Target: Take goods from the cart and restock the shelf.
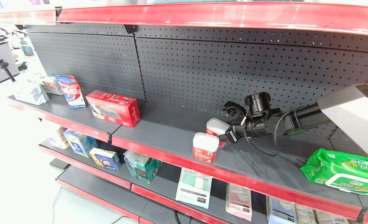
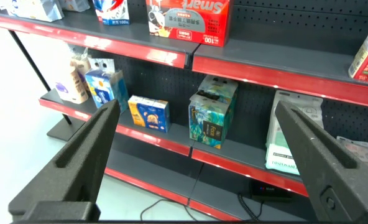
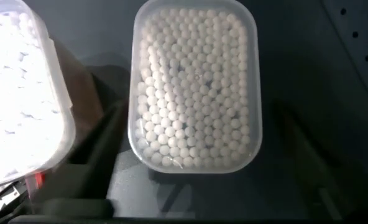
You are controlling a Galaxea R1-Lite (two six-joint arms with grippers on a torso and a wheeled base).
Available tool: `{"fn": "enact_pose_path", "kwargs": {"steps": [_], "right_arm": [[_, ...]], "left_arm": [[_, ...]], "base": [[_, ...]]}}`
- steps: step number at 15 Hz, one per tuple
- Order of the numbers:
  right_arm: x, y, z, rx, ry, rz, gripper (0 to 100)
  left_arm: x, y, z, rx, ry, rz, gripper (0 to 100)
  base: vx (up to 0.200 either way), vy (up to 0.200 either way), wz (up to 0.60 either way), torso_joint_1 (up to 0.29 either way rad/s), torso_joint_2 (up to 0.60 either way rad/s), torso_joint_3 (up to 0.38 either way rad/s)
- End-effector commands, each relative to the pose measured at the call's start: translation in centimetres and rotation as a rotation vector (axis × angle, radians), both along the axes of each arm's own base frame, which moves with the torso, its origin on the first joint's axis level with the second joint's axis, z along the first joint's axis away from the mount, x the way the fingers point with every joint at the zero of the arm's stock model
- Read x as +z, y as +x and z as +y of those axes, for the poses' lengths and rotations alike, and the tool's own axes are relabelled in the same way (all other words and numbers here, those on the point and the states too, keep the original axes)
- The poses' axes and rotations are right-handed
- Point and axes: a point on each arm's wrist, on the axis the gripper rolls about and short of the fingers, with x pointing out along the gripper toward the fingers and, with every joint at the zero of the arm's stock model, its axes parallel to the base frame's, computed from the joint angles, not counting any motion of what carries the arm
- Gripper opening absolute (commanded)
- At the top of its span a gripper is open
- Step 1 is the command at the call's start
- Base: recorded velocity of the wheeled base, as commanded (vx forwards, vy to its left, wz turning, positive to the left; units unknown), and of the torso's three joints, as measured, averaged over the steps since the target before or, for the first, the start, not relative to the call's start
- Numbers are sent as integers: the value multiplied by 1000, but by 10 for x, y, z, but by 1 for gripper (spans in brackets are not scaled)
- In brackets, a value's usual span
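The right gripper (image 1: 229, 136) reaches onto the dark grey shelf (image 1: 171, 130) at the rear cotton swab box (image 1: 216, 126). It is a clear plastic tub with rounded corners and a red label around its base. From above it is packed with white swab tips (image 3: 196, 87). The right fingers (image 3: 100, 146) sit spread on either side of the box, and a gap shows on one side. A matching box (image 1: 205, 147) stands just in front, near the shelf's red edge. The left gripper (image 2: 196, 109) faces the lower shelves, its fingers (image 2: 91, 149) wide apart and empty. A green wet-wipe pack (image 1: 342, 171) lies farther right.
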Motion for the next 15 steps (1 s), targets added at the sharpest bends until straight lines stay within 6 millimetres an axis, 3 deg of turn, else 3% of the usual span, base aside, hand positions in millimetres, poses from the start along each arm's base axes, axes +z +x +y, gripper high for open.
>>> {"fn": "enact_pose_path", "kwargs": {"steps": [1, 15], "right_arm": [[0, 0, 1, 3, -1, -6, 100], [8, 0, -7, -98, -53, -37, 100]], "left_arm": [[0, 0, 0, -1, 0, 0, 100], [0, 0, 0, 0, 0, 0, 100]], "base": [[0, 0, 0, 0, 0, 0], [0, 0, 0, 0, 0, 0]]}}
